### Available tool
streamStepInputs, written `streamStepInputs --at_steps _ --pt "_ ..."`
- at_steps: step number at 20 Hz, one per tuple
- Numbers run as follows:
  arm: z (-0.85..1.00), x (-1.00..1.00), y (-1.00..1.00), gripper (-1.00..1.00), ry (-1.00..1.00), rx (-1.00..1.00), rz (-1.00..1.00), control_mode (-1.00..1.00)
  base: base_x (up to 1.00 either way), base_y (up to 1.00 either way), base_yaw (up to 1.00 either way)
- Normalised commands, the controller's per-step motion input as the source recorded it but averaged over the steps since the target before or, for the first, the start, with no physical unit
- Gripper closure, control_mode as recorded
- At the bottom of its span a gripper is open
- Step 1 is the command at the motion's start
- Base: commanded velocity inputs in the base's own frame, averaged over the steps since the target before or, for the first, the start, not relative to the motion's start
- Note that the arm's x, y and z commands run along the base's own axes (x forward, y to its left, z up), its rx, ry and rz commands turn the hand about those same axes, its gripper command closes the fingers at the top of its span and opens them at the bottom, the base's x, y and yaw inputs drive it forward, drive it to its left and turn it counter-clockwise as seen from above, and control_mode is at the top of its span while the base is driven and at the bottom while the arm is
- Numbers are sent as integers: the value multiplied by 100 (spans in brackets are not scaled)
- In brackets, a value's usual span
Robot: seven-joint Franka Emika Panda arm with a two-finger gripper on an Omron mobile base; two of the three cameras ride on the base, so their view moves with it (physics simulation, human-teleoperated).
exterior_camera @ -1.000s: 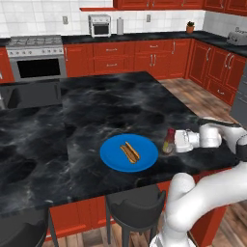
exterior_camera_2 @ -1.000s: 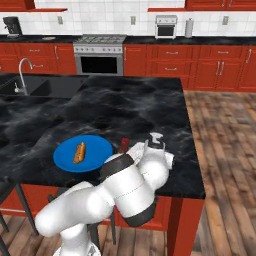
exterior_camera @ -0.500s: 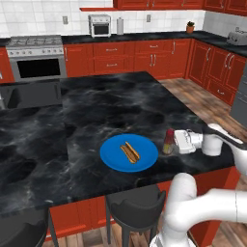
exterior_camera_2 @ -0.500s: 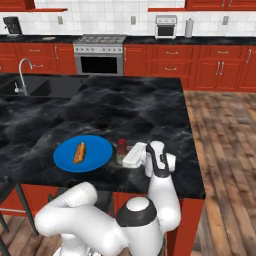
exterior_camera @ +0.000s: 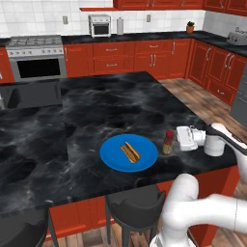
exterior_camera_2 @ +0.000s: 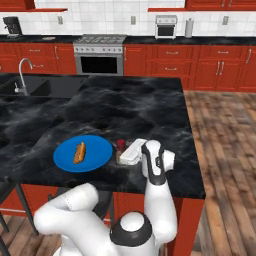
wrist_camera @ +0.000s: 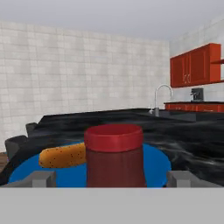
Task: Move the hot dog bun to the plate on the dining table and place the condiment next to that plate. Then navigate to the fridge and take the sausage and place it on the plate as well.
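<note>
The hot dog bun (exterior_camera: 130, 152) lies on the blue plate (exterior_camera: 112, 157) near the front of the dining table (exterior_camera: 96, 101). The condiment (exterior_camera: 168, 142) stands upright on the marble just right of the plate's rim. My gripper (exterior_camera: 176, 140) hovers level with the bottle on its right side, jaws open wide. In the hand view the red-capped condiment (wrist_camera: 114, 151) stands close ahead between my fingertips (wrist_camera: 42, 178) with gaps on both sides, and the bun (wrist_camera: 63, 155) and plate (wrist_camera: 158, 164) lie behind it. From the right base view the bun (exterior_camera_2: 79, 152), plate (exterior_camera_2: 95, 154), condiment (exterior_camera_2: 121, 146) and gripper (exterior_camera_2: 125, 156) line up left to right.
A sink (exterior_camera_2: 30, 87) with a tap is set into the table's far left. A stove (exterior_camera: 37, 60) and red cabinets line the back wall. Dark stools (exterior_camera: 135, 210) stand under the table's front edge. Wooden floor (exterior_camera_2: 225, 135) opens to the right of the table.
The jaws have opened wide off the condiment, which stays standing beside the plate. The hand has drawn back a little to the right and the arm's elbow has swung round.
</note>
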Motion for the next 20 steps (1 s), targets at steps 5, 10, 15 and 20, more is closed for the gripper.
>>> streamStepInputs --at_steps 5,10,15,20 --pt "46 -25 -7 -100 -15 0 -8 -100 0 0 0" --pt "59 -52 -7 -100 -24 0 -7 -100 0 0 0" --pt "69 -76 0 -100 -33 0 -5 -100 0 0 0" --pt "72 -83 9 -100 -23 -1 -6 -100 0 0 0"
